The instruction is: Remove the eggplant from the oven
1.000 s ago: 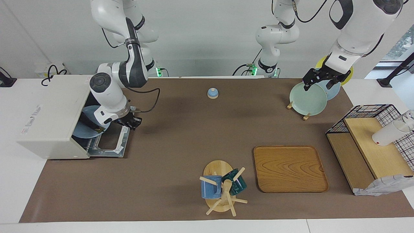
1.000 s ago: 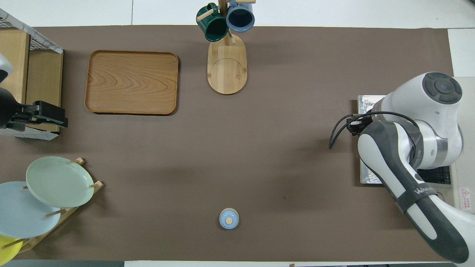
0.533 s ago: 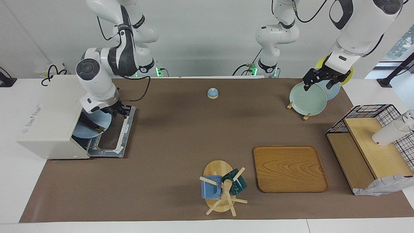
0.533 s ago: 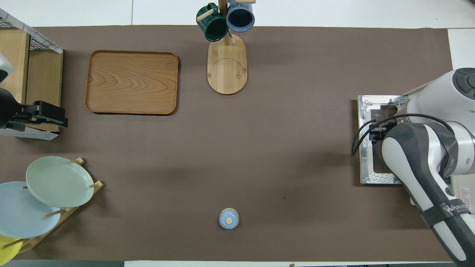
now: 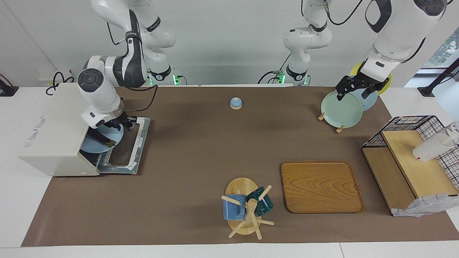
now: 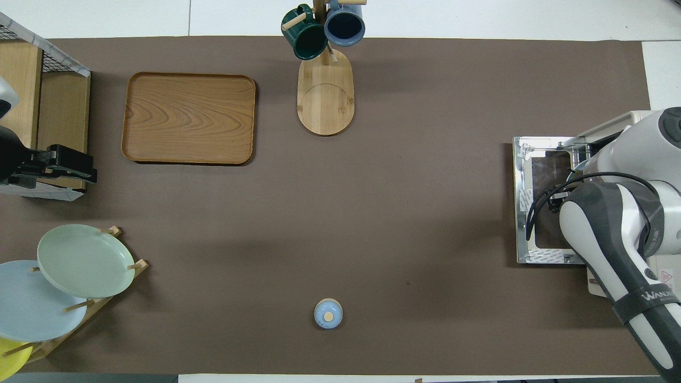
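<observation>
The oven [image 5: 53,125] stands at the right arm's end of the table, its door [image 5: 125,150] folded down flat on the brown mat. Inside it a light-blue plate [image 5: 107,133] carries the dark eggplant [image 5: 101,139], stem tip pointing out toward the door. My right gripper [image 5: 125,125] hangs at the oven's mouth, over the hinge end of the door and just above the plate's edge, apart from the eggplant. In the overhead view the right arm hides the eggplant, and only the door [image 6: 524,213] shows. My left gripper [image 5: 353,94] waits open high beside the plate rack.
A small blue lidded pot [image 5: 235,103] sits mid-table near the robots. A rack of plates [image 5: 340,109], a wooden tray [image 5: 321,186], a mug tree [image 5: 245,208] and a wire-and-wood shelf [image 5: 412,157] fill the left arm's end.
My right gripper has swung from over the door's outer edge in to the oven's mouth. The left arm has not moved.
</observation>
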Motion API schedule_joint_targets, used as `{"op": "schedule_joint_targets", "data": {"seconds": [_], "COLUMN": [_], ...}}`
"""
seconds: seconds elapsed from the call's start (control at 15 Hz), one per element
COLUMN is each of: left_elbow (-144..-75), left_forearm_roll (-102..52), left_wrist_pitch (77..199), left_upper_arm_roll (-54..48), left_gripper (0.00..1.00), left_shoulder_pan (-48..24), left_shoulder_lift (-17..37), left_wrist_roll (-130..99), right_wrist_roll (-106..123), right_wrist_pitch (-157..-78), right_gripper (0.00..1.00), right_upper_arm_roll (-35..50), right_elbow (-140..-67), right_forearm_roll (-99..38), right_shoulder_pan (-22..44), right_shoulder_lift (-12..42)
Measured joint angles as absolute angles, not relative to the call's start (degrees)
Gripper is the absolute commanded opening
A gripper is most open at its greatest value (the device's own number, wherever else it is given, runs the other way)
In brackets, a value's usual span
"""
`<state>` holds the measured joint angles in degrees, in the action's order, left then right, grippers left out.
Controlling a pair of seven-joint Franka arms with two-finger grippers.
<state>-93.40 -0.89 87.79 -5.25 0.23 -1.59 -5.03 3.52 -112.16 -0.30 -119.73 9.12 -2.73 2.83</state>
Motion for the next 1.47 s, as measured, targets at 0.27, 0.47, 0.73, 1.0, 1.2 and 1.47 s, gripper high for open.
{"op": "schedule_joint_targets", "data": {"seconds": [0.27,0.47,0.73,1.0,1.2,1.47], "left_elbow": [-93.40,-93.40,-93.40,-93.40,-93.40,-93.40], "left_forearm_roll": [-0.89,-0.89,-0.89,-0.89,-0.89,-0.88], "left_wrist_pitch": [87.78,87.78,87.79,87.84,87.87,87.97], "left_upper_arm_roll": [-5.25,-5.25,-5.25,-5.21,-5.12,-5.05], "left_gripper": [1.00,1.00,1.00,1.00,1.00,1.00], "left_shoulder_pan": [0.23,0.24,0.24,0.30,0.41,0.86], "left_shoulder_lift": [-1.59,-1.59,-1.59,-1.59,-1.59,-1.59], "left_wrist_roll": [-5.06,-5.11,-5.11,-5.10,-5.10,-5.10], "right_wrist_roll": [7.12,8.12,8.18,8.19,8.19,2.76], "right_wrist_pitch": [-115.59,-117.50,-118.25,-118.25,-118.20,-112.38], "right_gripper": [0.40,0.32,0.00,0.00,0.00,0.00], "right_upper_arm_roll": [-0.30,-0.31,-0.29,0.02,0.29,0.40], "right_elbow": [-121.56,-123.21,-123.94,-124.10,-124.01,-120.35], "right_forearm_roll": [10.10,10.11,10.12,11.49,13.31,15.91], "right_shoulder_pan": [-3.29,-4.15,-4.18,-4.07,-2.75,5.11], "right_shoulder_lift": [2.60,2.32,1.87,1.08,0.96,0.97]}}
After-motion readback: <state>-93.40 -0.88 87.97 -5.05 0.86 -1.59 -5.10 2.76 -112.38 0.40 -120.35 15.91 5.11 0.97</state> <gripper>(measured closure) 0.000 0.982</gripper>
